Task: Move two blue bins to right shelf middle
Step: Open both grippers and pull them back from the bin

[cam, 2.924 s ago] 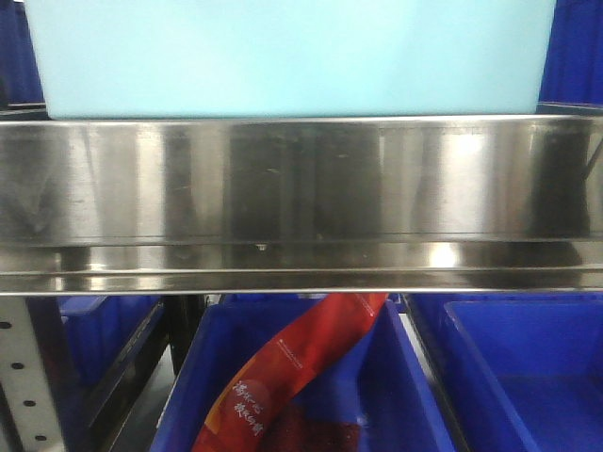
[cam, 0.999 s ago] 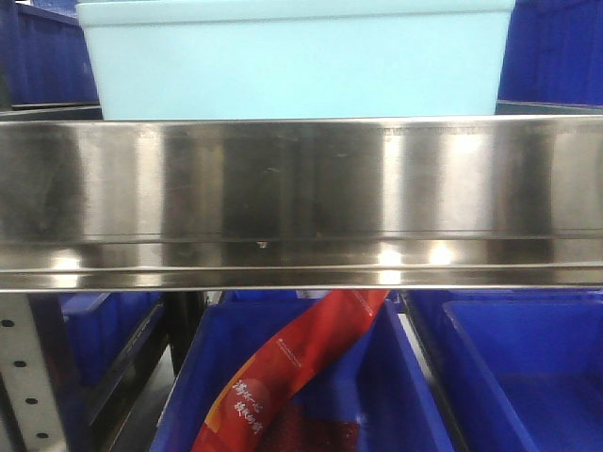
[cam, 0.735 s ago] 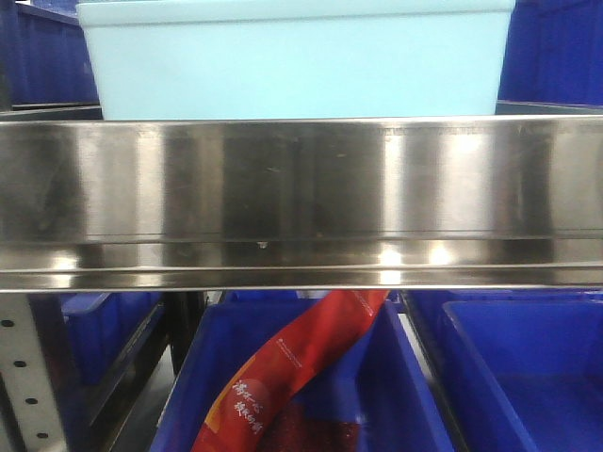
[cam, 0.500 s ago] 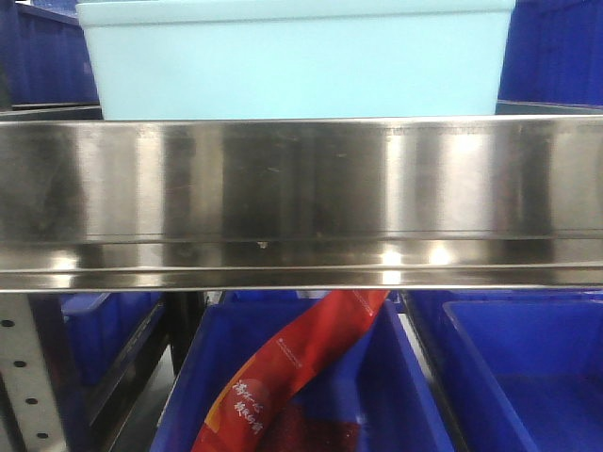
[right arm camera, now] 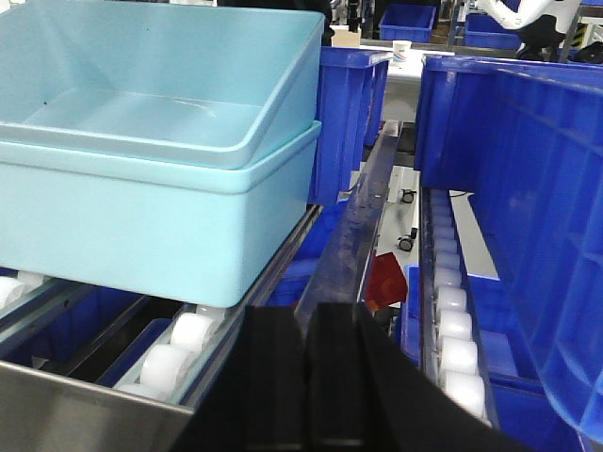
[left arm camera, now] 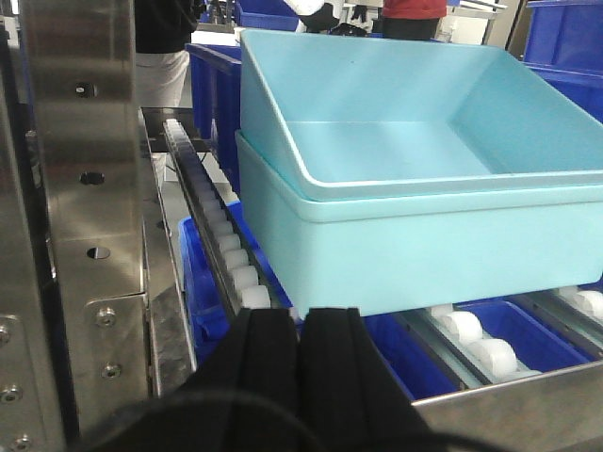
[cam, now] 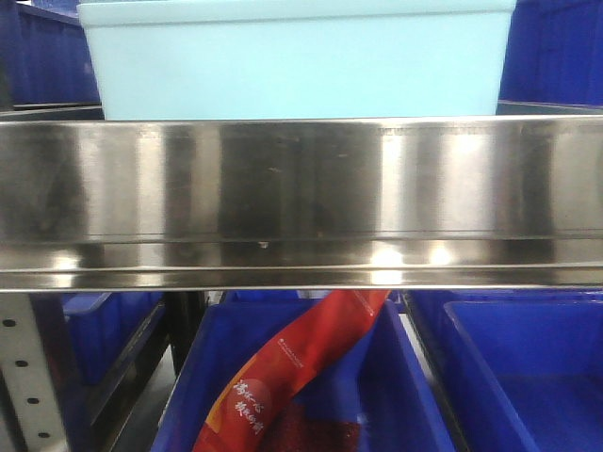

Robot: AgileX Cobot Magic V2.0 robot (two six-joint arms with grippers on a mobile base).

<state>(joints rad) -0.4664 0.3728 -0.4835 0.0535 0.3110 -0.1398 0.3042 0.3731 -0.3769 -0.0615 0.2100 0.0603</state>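
The two blue bins are pale cyan and nested, the upper bin (left arm camera: 377, 141) tilted inside the lower bin (left arm camera: 415, 250). They sit on the white rollers of the shelf. In the front view their wall (cam: 297, 66) shows above the steel shelf lip (cam: 301, 198). They also show in the right wrist view (right arm camera: 160, 202). My left gripper (left arm camera: 301, 315) is shut and empty, just in front of the stack's near left corner. My right gripper (right arm camera: 311, 311) is shut and empty, to the right of the stack's near right corner, over a steel rail.
Dark blue bins stand beside the stack (right arm camera: 513, 198) and behind it (left arm camera: 212, 89). White rollers (right arm camera: 452, 348) run along the rails. A steel upright (left arm camera: 89, 217) is at the left. Below the shelf, a dark blue bin (cam: 301, 395) holds a red packet (cam: 287, 372).
Over the last three seconds the cyan stack has slid farther back on the shelf and looks smaller in the front view. In the last second nothing has moved.
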